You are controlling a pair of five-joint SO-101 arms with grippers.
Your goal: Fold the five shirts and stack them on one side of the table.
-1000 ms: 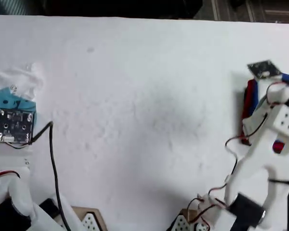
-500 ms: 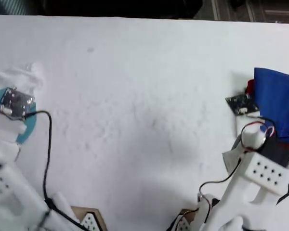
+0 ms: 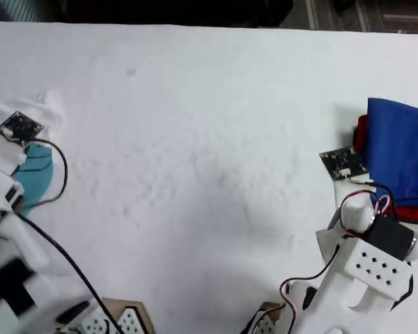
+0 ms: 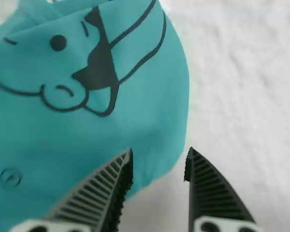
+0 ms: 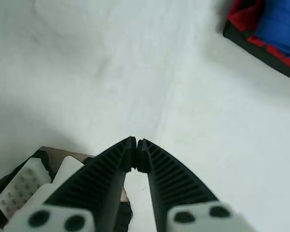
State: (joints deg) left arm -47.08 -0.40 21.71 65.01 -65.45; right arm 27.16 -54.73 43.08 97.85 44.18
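Under the left gripper (image 4: 159,153) — jaws apart, gripping nothing — the teal shirt (image 4: 87,96) is lying at the left side of the table (image 3: 195,104), showing a black line-drawn cartoon face. Soft and light, it is probably going to drape and slide, so pinching its rounded edge is looking wisest. The right gripper (image 5: 136,145) is hanging clenched, empty, near the blue shirt (image 3: 400,149)

Left black ribbed pincer (image 4: 158,153) points downward, jaws parted; right black ribbed pincer (image 5: 136,143) has tips pressed together.

White-covered table (image 3: 195,104); beyond it, dim, perhaps wooden floor (image 3: 376,14).
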